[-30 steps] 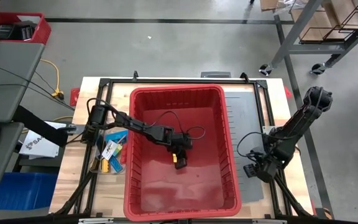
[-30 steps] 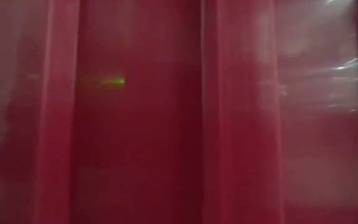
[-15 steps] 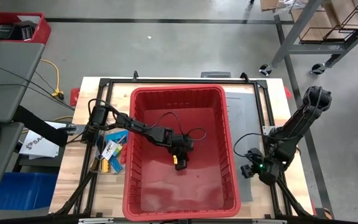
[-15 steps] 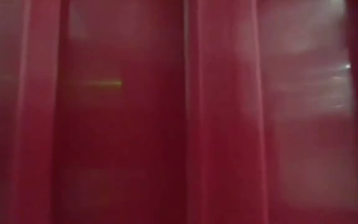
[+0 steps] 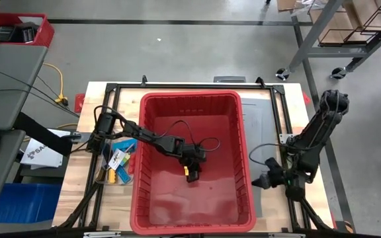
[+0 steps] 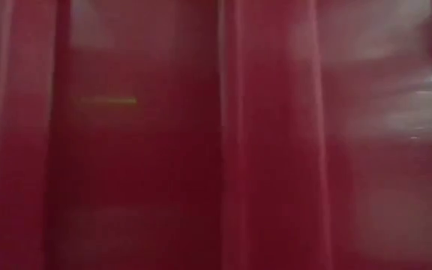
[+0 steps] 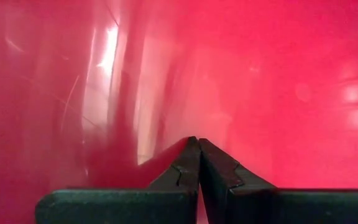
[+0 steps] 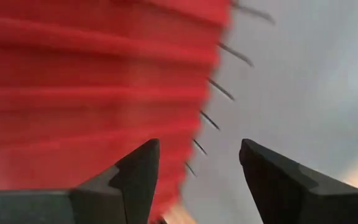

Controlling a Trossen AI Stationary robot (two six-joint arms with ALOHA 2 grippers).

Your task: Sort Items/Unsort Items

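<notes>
The large red bin [image 5: 190, 96] stands in the middle of the table. My left gripper [image 5: 190, 170] reaches down inside it, its fingers shut [image 7: 197, 140] with nothing between them; a small yellow spot [image 5: 186, 174] shows at its tip, and I cannot tell what it is. Blue, yellow and white-labelled items [image 5: 116, 160] lie in a heap on the table left of the bin. Thin dark marks run in a row on the grey mat [image 5: 262, 119] beside the bin's right wall. My right gripper [image 5: 261, 180] hangs open [image 8: 199, 144] over that mat, facing the bin's wall [image 8: 92, 74]. My left gripper points slanting down at the bin's floor [image 7: 278, 93] with its fingers shut. I cannot tell whether the fingertips touch the floor.
The bin fills the whole low view [image 6: 216, 135]. A dark metal frame [image 5: 177, 85] runs around the table. Bare wood [image 5: 309, 198] is left along the right edge. A blue crate [image 5: 18, 201] and a desk stand off the table's left side.
My right gripper has turned toward the bin's right wall and shifted a little up and toward the bin, staying open. In the low view the bin's ribs have shifted toward the picture's left.
</notes>
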